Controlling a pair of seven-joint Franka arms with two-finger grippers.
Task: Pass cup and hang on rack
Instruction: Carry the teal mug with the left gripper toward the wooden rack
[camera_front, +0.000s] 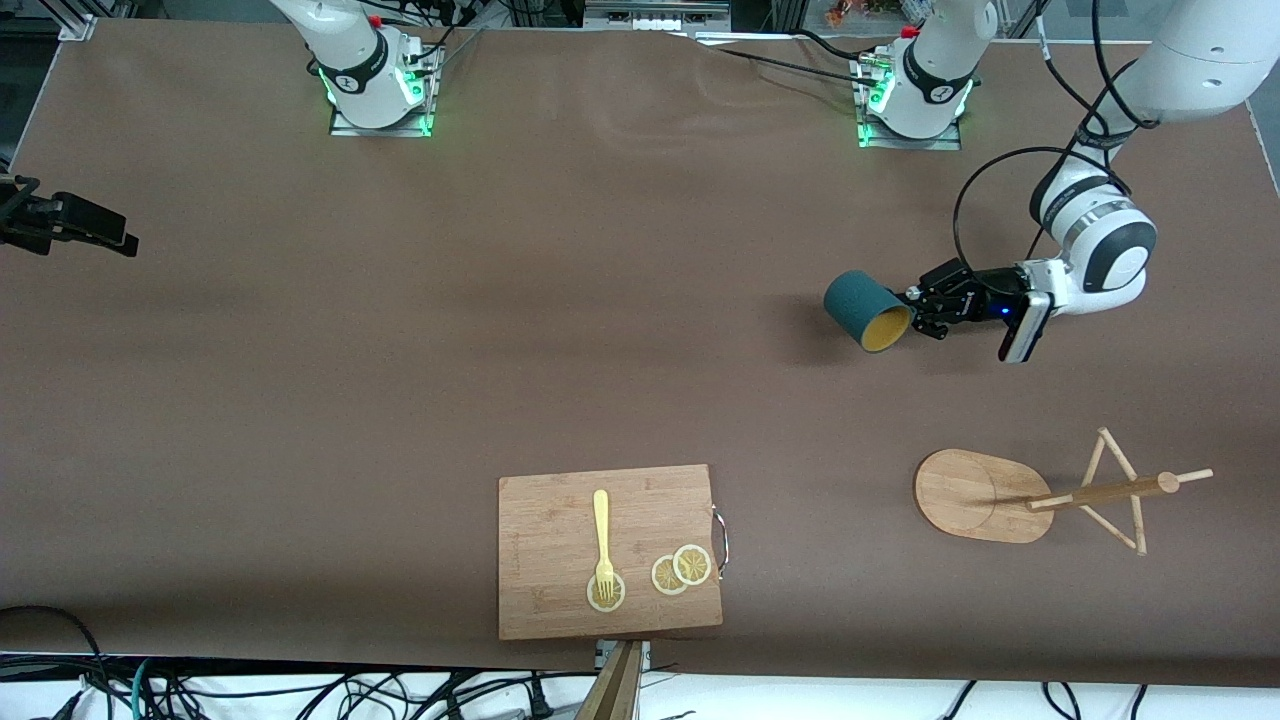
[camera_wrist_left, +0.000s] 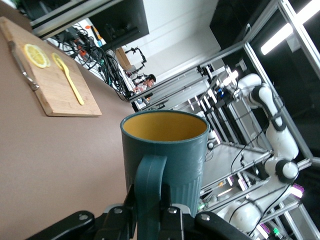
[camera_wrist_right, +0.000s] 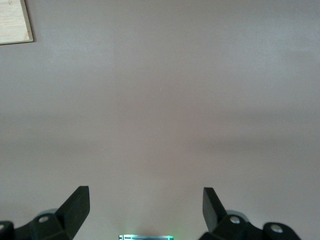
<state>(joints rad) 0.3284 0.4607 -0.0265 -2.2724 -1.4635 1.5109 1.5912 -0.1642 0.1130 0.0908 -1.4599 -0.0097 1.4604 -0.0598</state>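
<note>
Pinching only the handle of the small dark teal cup (camera_front: 866, 311) above bare table, the left gripper (camera_front: 916, 312) risks it swivelling loose, while the right gripper (camera_wrist_right: 146, 206) waits spread wide, and the light wooden rack (camera_front: 1040, 494) stands nearer the camera.

Left gripper (camera_front: 915, 308) clamped on the cup (camera_front: 866, 312) by its handle above the table; right gripper (camera_wrist_right: 146, 205) spread wide, waiting
</note>
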